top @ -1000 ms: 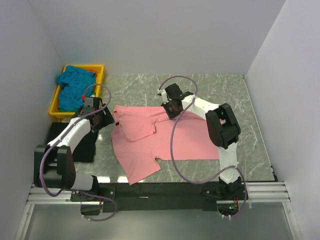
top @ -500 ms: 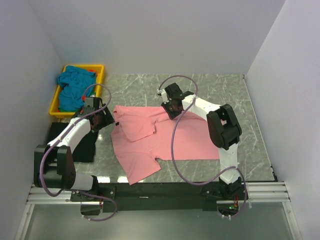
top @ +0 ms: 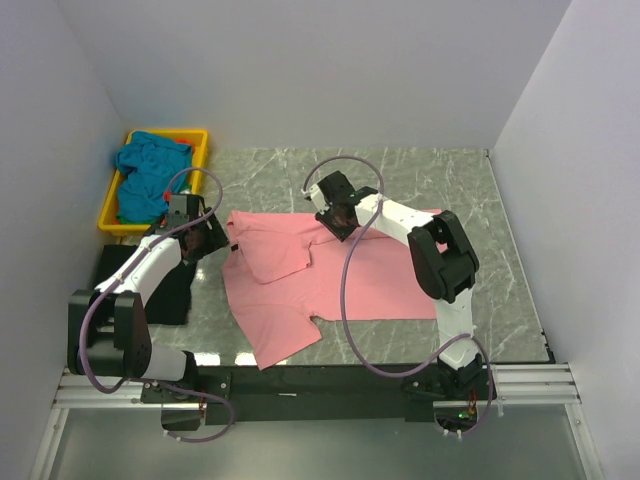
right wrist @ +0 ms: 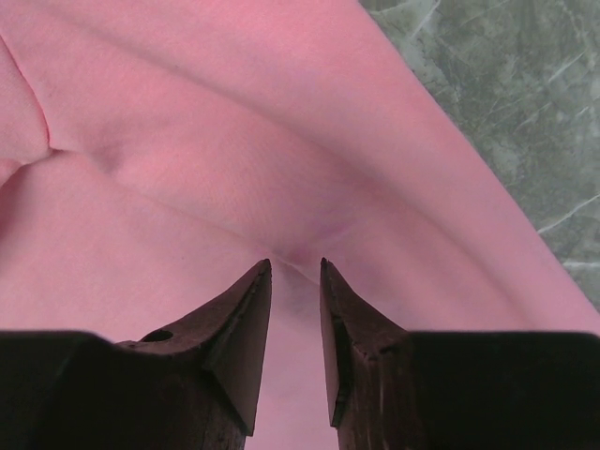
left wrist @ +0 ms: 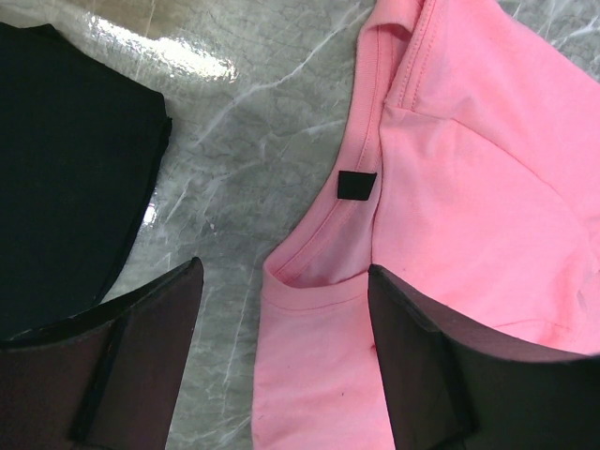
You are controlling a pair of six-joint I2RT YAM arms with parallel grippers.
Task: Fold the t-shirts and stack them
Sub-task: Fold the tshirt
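A salmon-pink t-shirt (top: 330,275) is seen on the grey, white-veined bench (top: 430,175). Left of it, a teal t-shirt (top: 145,180) is seen in a yellow tray (top: 204,148).

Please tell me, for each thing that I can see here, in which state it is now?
pink t-shirt: spread flat, one part folded over, not yet fully folded.
teal t-shirt: crumpled, unfolded, in the tray.
yellow tray: holding crumpled clothes.
black cloth: lying flat, apart from the pink t-shirt.
left claw: wide open, empty, over the pink collar.
right claw: slightly open, tips at a pucker in the pink t-shirt.
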